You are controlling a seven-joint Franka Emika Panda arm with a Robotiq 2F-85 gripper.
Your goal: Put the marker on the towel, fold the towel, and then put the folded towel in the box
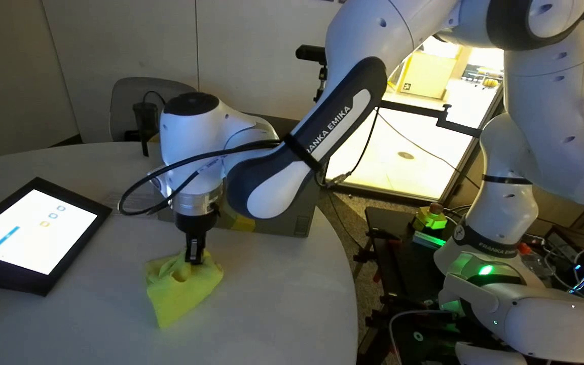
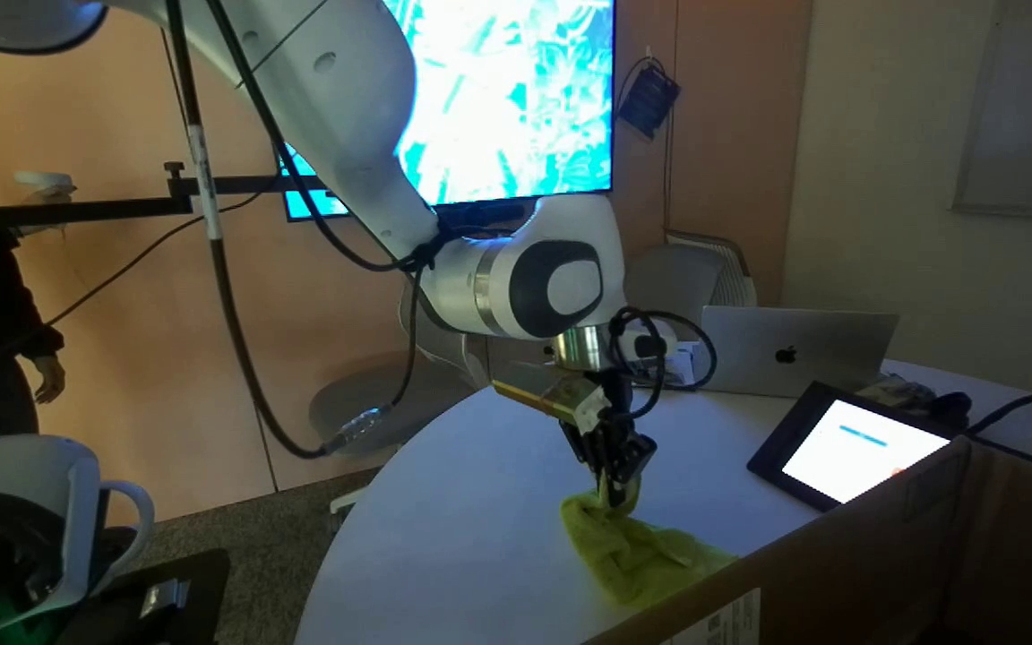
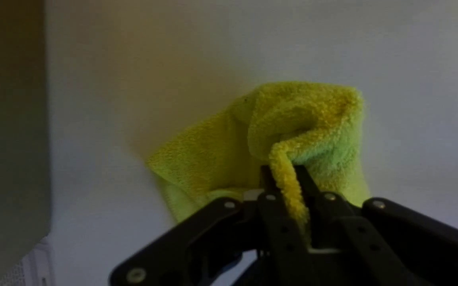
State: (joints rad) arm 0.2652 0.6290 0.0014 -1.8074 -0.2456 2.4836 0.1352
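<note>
The yellow-green towel [image 1: 183,299] lies bunched and partly folded on the table, and also shows in an exterior view [image 2: 641,560]. My gripper [image 1: 194,259] points down over it. In the wrist view the fingers [image 3: 286,174] are closed on a raised fold of the towel [image 3: 205,155], with the rest of the cloth still on the table. The cardboard box [image 2: 856,546] stands on the table beside the towel, apart from it. It shows behind the arm in an exterior view [image 1: 292,218] and at the left in the wrist view [image 3: 10,119]. The marker is out of sight.
A dark-framed tablet with a lit screen [image 1: 33,230] lies on the white table [image 1: 271,304], and a silver laptop [image 2: 794,349] stands behind it. The table's rounded edge [image 1: 350,284] is near the robot side. Loose cables [image 1: 170,187] hang around the wrist.
</note>
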